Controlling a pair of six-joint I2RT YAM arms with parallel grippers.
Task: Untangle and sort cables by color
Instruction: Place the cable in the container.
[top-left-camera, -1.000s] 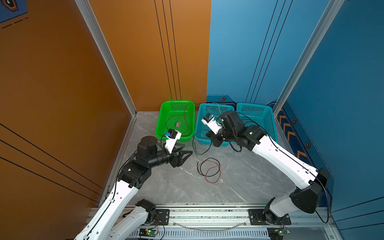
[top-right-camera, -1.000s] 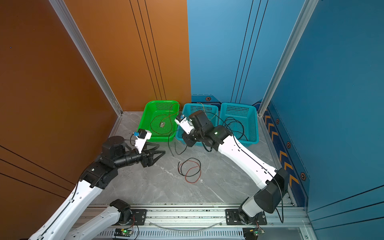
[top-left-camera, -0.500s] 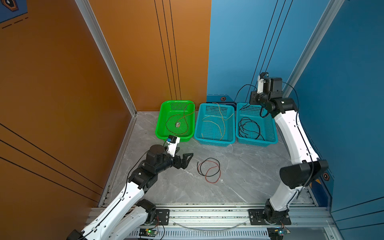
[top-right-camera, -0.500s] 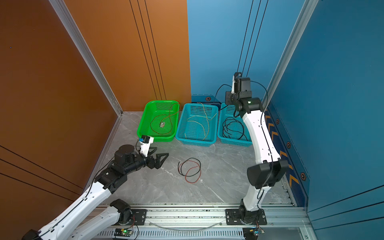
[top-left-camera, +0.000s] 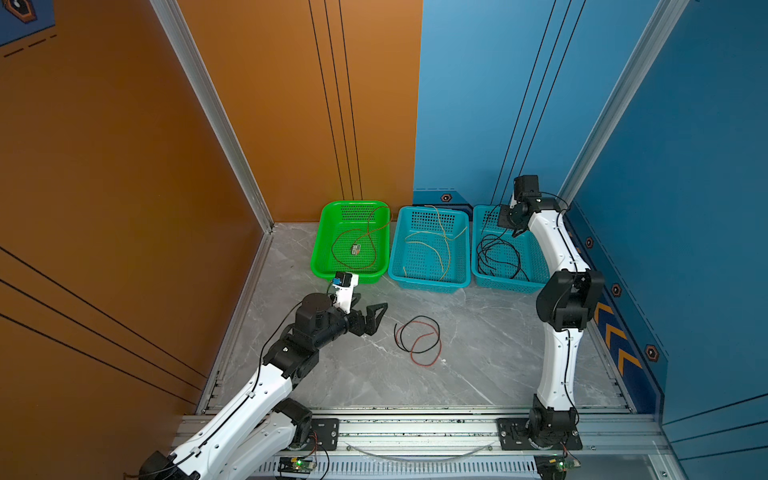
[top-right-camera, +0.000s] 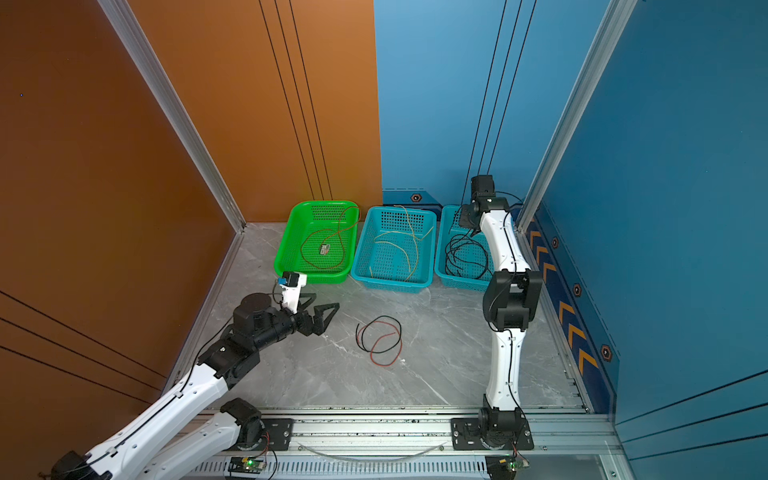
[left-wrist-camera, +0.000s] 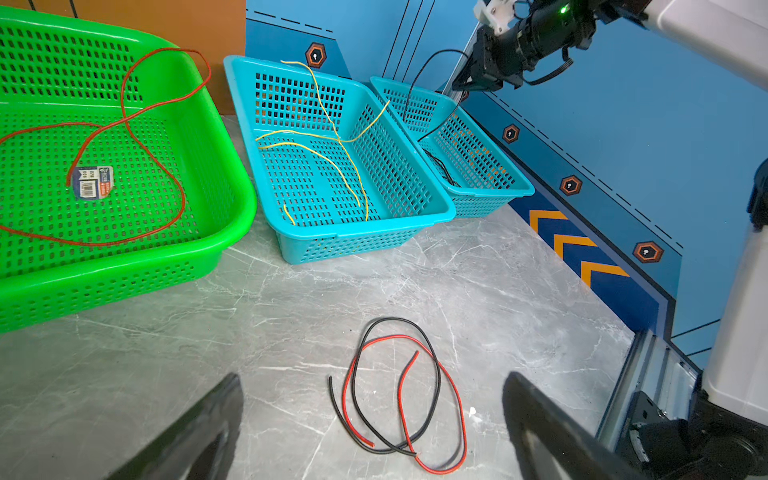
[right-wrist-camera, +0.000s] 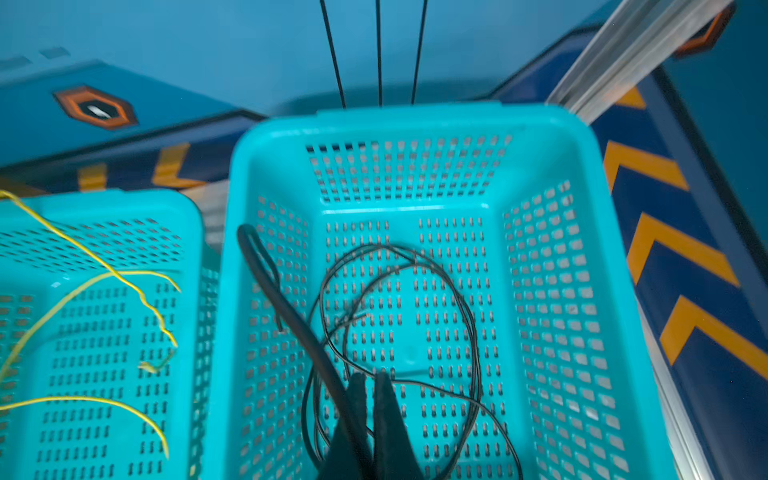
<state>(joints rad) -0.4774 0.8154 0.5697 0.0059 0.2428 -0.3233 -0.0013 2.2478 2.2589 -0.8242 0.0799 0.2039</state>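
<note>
Green basket (left-wrist-camera: 124, 282) at far left keeps its red cable (left-wrist-camera: 124, 120). In front of it the left gripper (left-wrist-camera: 372, 376) has sunk lower and spread its jaws wide, holding nothing, aimed at the crossed red and black pair (left-wrist-camera: 360, 347) on the floor. Yellow cables (left-wrist-camera: 340, 141) lie in the middle teal basket (left-wrist-camera: 353, 232). The right gripper (right-wrist-camera: 370, 376) has swung from there to above the right teal basket (right-wrist-camera: 415, 120), jaws pinched on one black cable (right-wrist-camera: 289, 307) trailing into the black coil (right-wrist-camera: 469, 316), so a drop looks next, leaving only the floor pair.
</note>
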